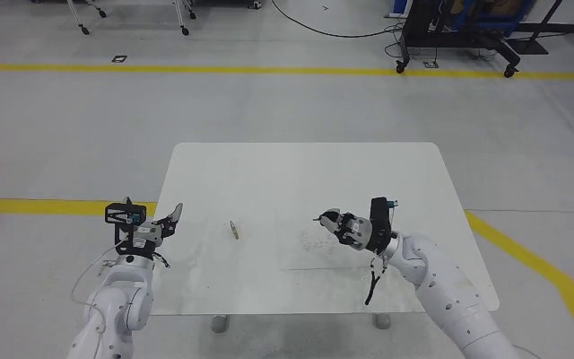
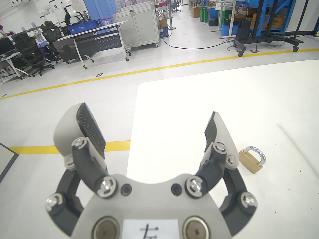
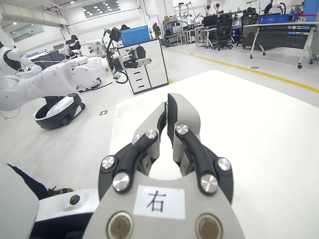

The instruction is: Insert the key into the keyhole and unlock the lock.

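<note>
My left gripper [image 2: 148, 111] hangs at the left edge of the table [image 1: 296, 175], jaws spread wide and empty. One lock [image 2: 250, 162] lies on the table near it, between my two grippers. With its brass body and steel shackle, I judge it dense, rigid and slick. I'd pinch the body's broad faces. My right gripper [image 3: 166, 103] has its pads pressed together; whether a key sits there I cannot tell.

The left arm [image 1: 117, 310] and right arm [image 1: 444, 292] have smooth white shells, with a black cable [image 1: 372, 285] at the right wrist. The left gripper [image 2: 148, 109] and right gripper [image 3: 167, 100] share grey plates [image 2: 149, 200], black links [image 3: 194, 148], silver screws [image 2: 107, 186], ribbed black pads [image 2: 91, 130] and a white label [image 3: 159, 202] bearing one black character
</note>
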